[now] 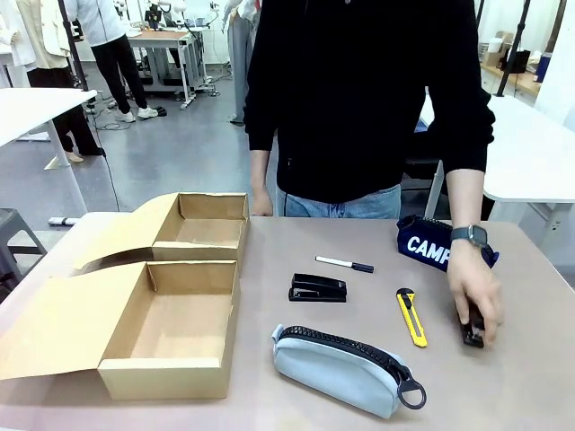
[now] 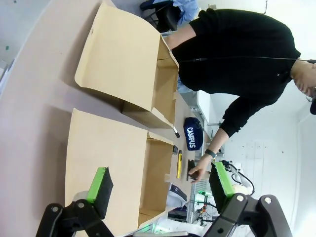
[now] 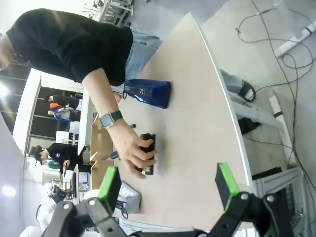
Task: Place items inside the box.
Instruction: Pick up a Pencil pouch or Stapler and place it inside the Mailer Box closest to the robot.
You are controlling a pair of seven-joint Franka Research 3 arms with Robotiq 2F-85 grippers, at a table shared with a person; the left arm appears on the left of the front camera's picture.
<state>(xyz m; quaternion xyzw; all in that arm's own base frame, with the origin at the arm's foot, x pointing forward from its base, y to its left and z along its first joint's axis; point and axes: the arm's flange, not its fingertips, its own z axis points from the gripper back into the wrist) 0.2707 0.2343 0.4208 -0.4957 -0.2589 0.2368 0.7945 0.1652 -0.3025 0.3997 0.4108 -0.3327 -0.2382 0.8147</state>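
A stapler (image 1: 473, 334) is covered by a person's hand (image 1: 474, 285); the near box (image 1: 166, 377) stands empty. The left pincer (image 2: 160, 182) and right pincer (image 3: 168, 181) are held apart, with a first pick likely needed next.

You have two open cardboard boxes on the left, the near box (image 1: 166, 377) and the far box (image 1: 198, 252). You have two black staplers, the middle stapler (image 1: 317, 288) and the right stapler (image 1: 473, 337). There is one yellow utility knife (image 1: 411, 317), one white marker (image 1: 344, 264), one grey-blue zip pouch (image 1: 341, 368) and one navy pouch (image 1: 427, 244).
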